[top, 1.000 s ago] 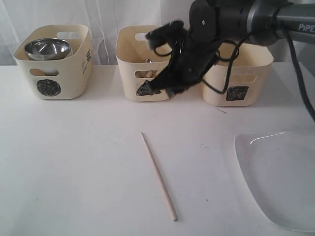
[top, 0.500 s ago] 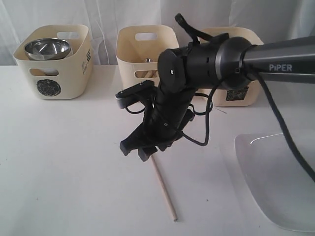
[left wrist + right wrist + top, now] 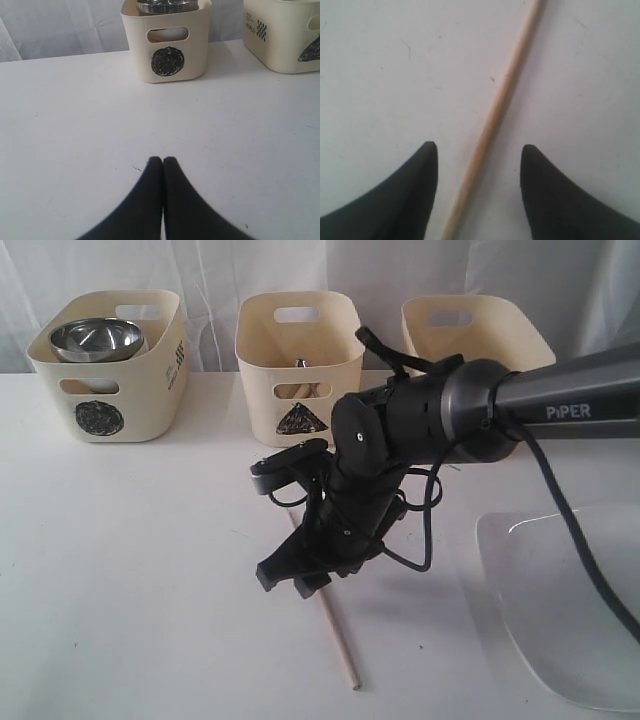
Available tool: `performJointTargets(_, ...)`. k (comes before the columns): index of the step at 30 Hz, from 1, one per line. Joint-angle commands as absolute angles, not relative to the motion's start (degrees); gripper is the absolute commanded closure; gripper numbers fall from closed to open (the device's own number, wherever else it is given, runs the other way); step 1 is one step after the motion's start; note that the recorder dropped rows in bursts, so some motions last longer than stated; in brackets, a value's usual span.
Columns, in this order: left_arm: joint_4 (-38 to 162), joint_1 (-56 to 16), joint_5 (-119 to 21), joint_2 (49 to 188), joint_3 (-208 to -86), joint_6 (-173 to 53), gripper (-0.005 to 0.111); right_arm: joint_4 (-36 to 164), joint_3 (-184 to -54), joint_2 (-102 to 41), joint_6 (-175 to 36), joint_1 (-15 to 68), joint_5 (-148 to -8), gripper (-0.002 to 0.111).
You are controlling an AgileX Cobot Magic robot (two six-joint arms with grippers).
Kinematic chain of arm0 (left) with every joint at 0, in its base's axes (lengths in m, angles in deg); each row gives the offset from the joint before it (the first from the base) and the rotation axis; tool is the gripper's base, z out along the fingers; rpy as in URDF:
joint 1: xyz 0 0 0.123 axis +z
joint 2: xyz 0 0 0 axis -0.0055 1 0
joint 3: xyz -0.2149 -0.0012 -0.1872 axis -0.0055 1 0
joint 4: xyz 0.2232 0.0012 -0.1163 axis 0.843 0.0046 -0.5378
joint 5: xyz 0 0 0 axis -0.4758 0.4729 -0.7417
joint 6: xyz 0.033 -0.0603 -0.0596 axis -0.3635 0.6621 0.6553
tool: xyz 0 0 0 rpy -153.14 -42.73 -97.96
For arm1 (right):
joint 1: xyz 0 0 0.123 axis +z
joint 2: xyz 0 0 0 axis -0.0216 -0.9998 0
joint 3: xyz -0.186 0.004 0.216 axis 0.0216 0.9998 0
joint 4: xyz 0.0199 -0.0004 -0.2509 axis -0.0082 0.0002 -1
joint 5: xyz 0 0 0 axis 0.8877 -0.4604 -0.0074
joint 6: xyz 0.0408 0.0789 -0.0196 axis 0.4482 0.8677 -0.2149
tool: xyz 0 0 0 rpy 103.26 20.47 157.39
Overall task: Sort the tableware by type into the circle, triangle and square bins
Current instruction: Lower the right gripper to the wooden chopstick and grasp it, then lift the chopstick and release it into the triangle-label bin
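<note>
One wooden chopstick lies on the white table, running towards the front. My right gripper hangs low over its far half, open, and the chopstick runs between the two black fingers without touching either. The right gripper holds nothing. The circle bin at the back left holds a steel bowl. The triangle bin stands in the middle and the third bin at the back right, its mark hidden by the arm. My left gripper is shut and empty over bare table.
A large white squarish plate lies at the front right, partly out of frame. Ends of cutlery show inside the triangle bin. The left wrist view shows the circle bin ahead and the triangle bin beside it.
The right arm came down from in front of the triangle bin to the chopstick on the table, and its jaws opened wider. The left gripper has stayed shut.
</note>
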State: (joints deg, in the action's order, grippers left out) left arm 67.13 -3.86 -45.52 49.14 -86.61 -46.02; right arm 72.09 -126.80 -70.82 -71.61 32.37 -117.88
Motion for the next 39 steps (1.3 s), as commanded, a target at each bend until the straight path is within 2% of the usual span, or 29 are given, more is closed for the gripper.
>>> performJointTargets(1,66.8,-4.1,-45.6,48.8,-86.4,-45.9,0.107,71.7,-125.9,-71.7,-71.3,32.6,-117.8,0.059)
performJointTargets(9,66.8,-4.1,-45.6,48.8,-86.4,-45.9,0.107,71.9,-125.9,-75.8,-71.3,34.5,-118.3,0.060)
performJointTargets(11,66.8,-4.1,-45.6,48.8,-86.4,-45.9,0.107,71.9,-125.9,-76.6,-71.3,34.7,-118.5,0.063)
performJointTargets(13,66.8,-4.1,-45.6,48.8,-86.4,-45.9,0.107,72.0,-125.9,-77.6,-71.3,34.9,-118.5,0.079)
performJointTargets(14,66.8,-4.1,-45.6,48.8,-86.4,-45.9,0.107,72.0,-125.9,-77.7,-71.4,34.9,-118.0,0.096)
performJointTargets(15,66.8,-4.1,-45.6,48.8,-86.4,-45.9,0.107,72.0,-125.9,-77.5,-71.3,34.9,-117.1,0.107)
performJointTargets(16,66.8,-4.1,-45.6,48.8,-86.4,-45.9,0.107,72.3,-125.9,-76.7,-70.7,34.6,-114.6,0.108)
performJointTargets(19,66.8,-4.1,-45.6,48.8,-86.4,-45.9,0.107,73.6,-123.4,-72.9,-66.5,33.1,-106.6,0.108)
performJointTargets(25,66.8,-4.1,-45.6,48.8,-86.4,-45.9,0.107,74.4,-106.8,-56.0,-60.6,27.6,-74.2,0.108)
performJointTargets(29,66.8,-4.1,-45.6,48.8,-86.4,-45.9,0.107,74.7,-108.1,-52.9,-57.6,22.1,-54.3,0.108)
performJointTargets(39,66.8,-4.1,-45.6,48.8,-86.4,-45.9,0.107,74.3,-129.4,-65.3,-55.8,15.4,-62.3,0.108)
